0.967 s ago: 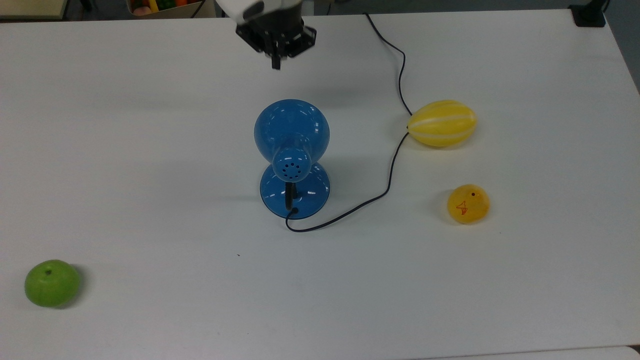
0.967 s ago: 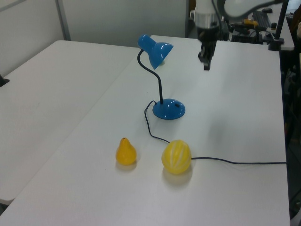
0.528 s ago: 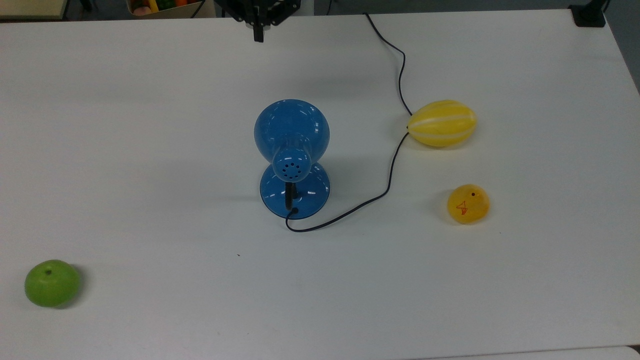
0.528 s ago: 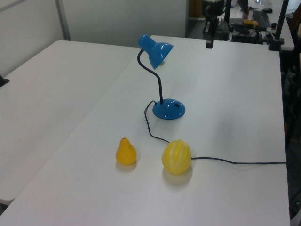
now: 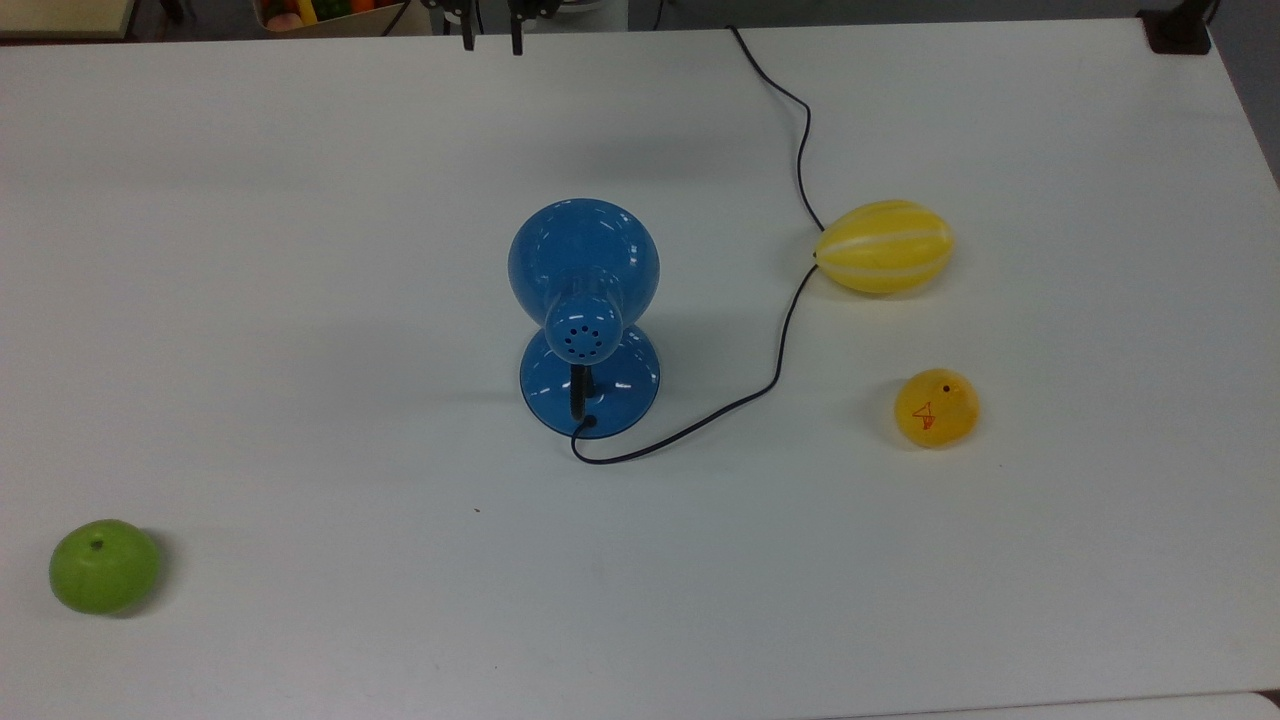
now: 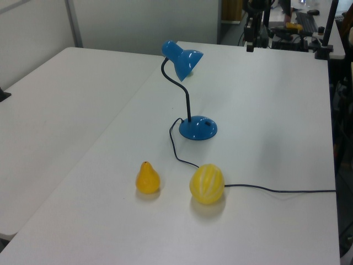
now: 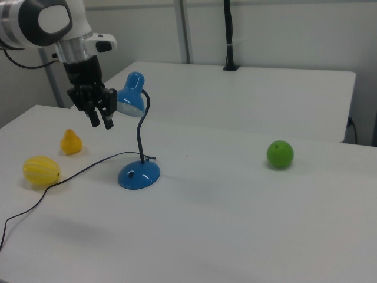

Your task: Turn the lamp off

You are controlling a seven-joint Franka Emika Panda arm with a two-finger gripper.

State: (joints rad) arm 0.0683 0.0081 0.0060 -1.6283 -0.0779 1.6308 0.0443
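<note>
Currently: glossy blue dome-shade desk lamp (image 5: 585, 320) at top view's centre; black two-finger gripper (image 7: 100, 121) raised at right view's upper left, jaws apart, empty; advice: descend squarely onto base switch

green apple (image 5: 104, 565), yellow melon (image 5: 883, 246), yellow pear (image 5: 936, 407)

Over the last second the pincer (image 5: 491, 40) has pulled away from the blue lamp (image 5: 584, 262) toward the top view's upper edge, where just its two black fingertips (image 5: 467, 41) show, and its fingers, pressed together before, now stand parted with a clear gap.
</note>
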